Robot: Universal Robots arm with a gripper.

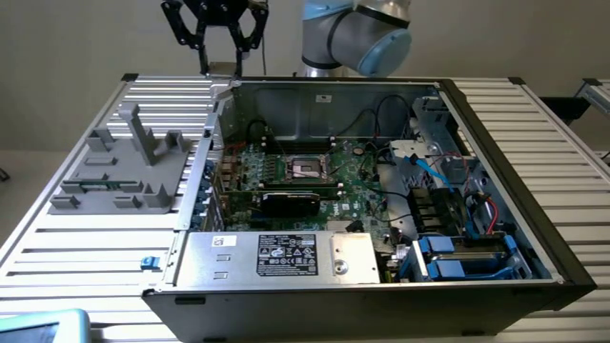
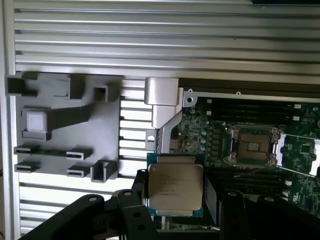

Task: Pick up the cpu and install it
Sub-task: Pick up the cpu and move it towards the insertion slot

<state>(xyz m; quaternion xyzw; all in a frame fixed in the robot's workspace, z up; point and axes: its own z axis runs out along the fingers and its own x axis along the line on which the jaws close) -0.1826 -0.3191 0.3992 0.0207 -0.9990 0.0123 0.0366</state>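
We see the pincer [image 1: 221,64] hanging high above the bench [image 1: 533,143], over the far corner of the open computer case [image 1: 381,93] on the exterior view's left. It is closed on the cpu [image 1: 222,70], which shows there as a small pale piece between the black fingertips.

In the wrist view the cpu [image 2: 175,187] sits flat between the two dark fingers [image 2: 131,202] of the pincer [image 2: 180,206], with its silvery-beige lid facing the camera and a thin green edge around it. It is in the air, touching neither board nor tray.

Below it we see the green motherboard [image 2: 210,135] inside the case, with the dark square cpu socket [image 2: 251,146] in its metal frame well apart from the chip. In the exterior view the socket [image 1: 307,168] lies near the middle of the motherboard [image 1: 358,182].

The grey plastic tray [image 1: 114,179] with upright posts rests on the ribbed bench beside the case, on the exterior view's left; the wrist view shows the tray [image 2: 65,130] too.
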